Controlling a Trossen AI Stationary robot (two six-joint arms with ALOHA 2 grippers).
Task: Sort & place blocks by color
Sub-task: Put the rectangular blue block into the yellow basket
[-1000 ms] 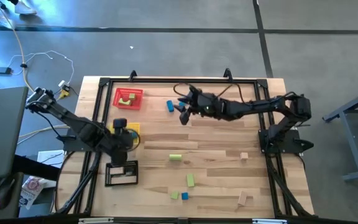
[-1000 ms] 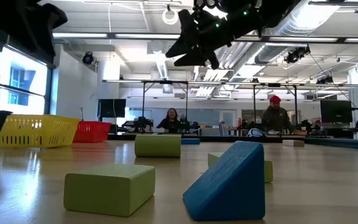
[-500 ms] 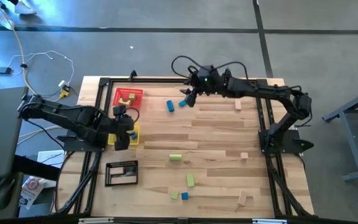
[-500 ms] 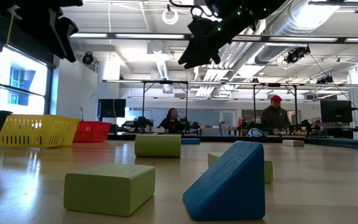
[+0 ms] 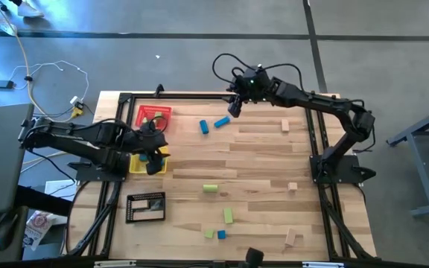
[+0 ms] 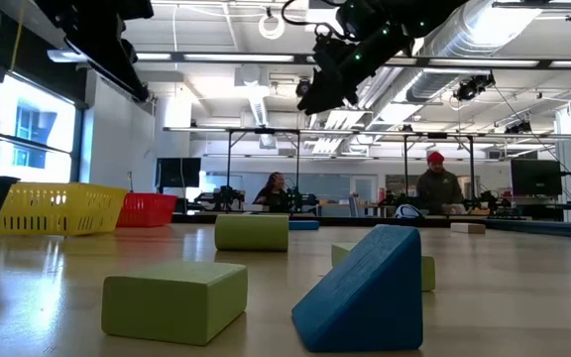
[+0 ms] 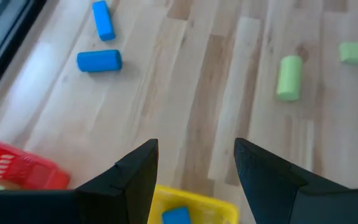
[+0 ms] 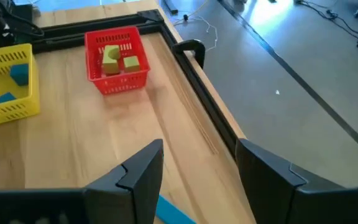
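Three trays are sitting on the table [image 5: 259, 164]: a red tray [image 5: 153, 117], a yellow tray [image 8: 8, 106] and a black tray [image 5: 146, 207].

Nine blocks are lying loose on the wood:
- Three blue blocks [image 5: 204, 126], two of them near the far edge and one near the front.
- Three green blocks [image 5: 210, 189].
- Three tan blocks [image 5: 284, 125].

Two more green pieces [image 8: 110, 59] are resting in the red tray, and two more blue pieces [image 8: 18, 73] in the yellow one.

Two arms are reaching over the table, the left arm [image 5: 80, 141] and the right arm [image 5: 311, 104].

Two people [image 6: 437, 178] are sitting in the room behind.
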